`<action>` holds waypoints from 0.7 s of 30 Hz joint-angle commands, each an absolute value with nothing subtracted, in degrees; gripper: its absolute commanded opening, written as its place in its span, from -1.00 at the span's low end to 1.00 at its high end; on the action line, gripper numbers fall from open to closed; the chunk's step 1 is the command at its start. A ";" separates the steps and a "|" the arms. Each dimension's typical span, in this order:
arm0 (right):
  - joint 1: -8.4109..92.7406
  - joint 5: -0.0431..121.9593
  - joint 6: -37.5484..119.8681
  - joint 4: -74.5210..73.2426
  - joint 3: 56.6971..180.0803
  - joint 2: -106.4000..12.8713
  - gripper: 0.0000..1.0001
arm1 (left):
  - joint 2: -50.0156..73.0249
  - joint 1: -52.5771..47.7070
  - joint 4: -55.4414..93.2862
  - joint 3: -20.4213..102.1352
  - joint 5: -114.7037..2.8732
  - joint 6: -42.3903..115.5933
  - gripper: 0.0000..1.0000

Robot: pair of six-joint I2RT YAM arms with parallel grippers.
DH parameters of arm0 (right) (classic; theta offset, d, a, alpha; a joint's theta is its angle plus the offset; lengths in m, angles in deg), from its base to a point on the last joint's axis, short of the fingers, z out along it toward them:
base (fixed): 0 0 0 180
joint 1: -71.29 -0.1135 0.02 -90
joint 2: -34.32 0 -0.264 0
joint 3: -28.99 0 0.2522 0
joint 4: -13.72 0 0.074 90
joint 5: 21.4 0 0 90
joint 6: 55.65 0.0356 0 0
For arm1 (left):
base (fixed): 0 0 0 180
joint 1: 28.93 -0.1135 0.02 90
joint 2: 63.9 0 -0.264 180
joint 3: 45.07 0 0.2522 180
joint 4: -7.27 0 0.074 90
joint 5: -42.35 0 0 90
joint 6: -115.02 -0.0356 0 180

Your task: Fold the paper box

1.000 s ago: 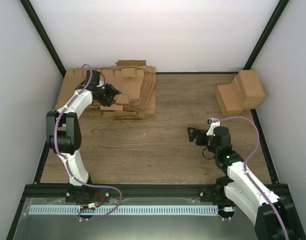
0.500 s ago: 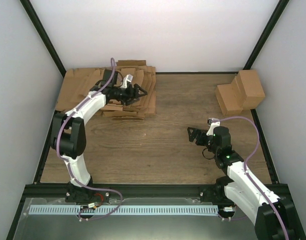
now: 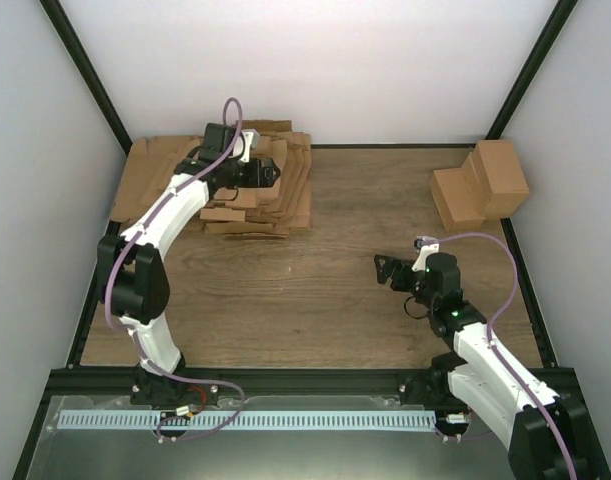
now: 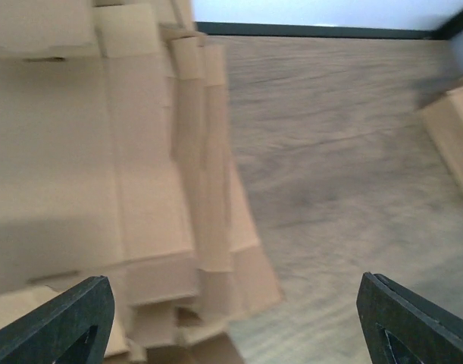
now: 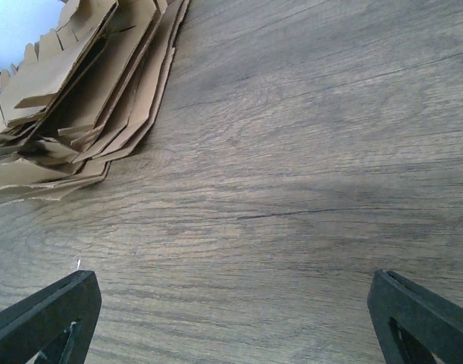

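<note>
The left jaws stood spread wide with nothing between them, poised over the right part of the heap. The right jaws gaped just as empty above bare wood, well apart from any cardboard. The counter (image 3: 335, 280) was matt grey-brown woodgrain. In its far left corner lay the heap (image 3: 285, 195) of flat brown die-cut sheets, its long side running along the back edge. Its margins were ragged with stepped flaps and tabs, and the plain card was creased into panels. At the far right stood neat folded cuboids (image 3: 480, 185). The paper box (image 4: 102, 152) could not be told apart for certain. I judged it the topmost sheet, directly beneath the left jaws, which were far the nearer.
</note>
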State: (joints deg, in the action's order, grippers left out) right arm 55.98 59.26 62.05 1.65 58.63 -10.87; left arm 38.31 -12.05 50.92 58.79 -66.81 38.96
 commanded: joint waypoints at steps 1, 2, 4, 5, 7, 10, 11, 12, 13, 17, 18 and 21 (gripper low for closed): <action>55.32 59.38 61.59 1.71 58.75 -10.98 1.00 | 44.29 -12.57 55.59 63.33 -55.59 32.12 0.81; 55.34 59.42 61.59 1.71 58.75 -10.98 1.00 | 45.31 -12.63 55.97 64.20 -53.22 31.54 0.81; 55.30 59.38 61.60 1.71 58.75 -10.95 1.00 | 46.98 -12.90 55.76 65.20 -50.70 30.23 0.81; 55.32 59.37 61.60 1.71 58.75 -10.97 1.00 | 47.78 -13.07 55.92 65.96 -48.96 29.65 0.82; 55.36 59.39 61.59 1.75 58.75 -11.02 1.00 | 49.86 -13.76 57.36 68.12 -44.82 29.91 0.87; 55.34 59.15 61.50 1.88 58.79 -11.25 1.00 | 51.60 -16.60 57.65 69.06 -46.34 32.53 0.98; 55.32 59.11 61.50 1.87 58.82 -11.41 1.00 | 51.76 -17.83 56.83 68.31 -49.38 33.34 1.00; 55.32 59.11 61.50 1.93 58.84 -11.46 0.99 | 51.76 -18.88 55.90 67.37 -52.44 34.29 1.00; 55.30 59.11 61.51 1.91 58.84 -11.52 1.00 | 51.81 -19.87 54.83 66.26 -55.00 34.89 1.00; 55.30 58.99 61.42 2.03 58.84 -11.56 1.00 | 52.47 -21.31 50.11 62.22 -68.37 36.25 1.00; 55.30 58.92 61.44 2.05 58.84 -11.56 1.00 | 52.63 -21.37 48.77 61.40 -71.29 36.65 1.00; 55.31 58.77 61.42 1.93 58.84 -11.51 1.00 | 52.37 -21.45 45.62 59.17 -75.44 37.51 1.00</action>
State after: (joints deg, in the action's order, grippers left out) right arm 55.96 59.21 62.03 1.67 58.63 -11.59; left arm 51.49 -22.45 51.44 61.70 -63.66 35.76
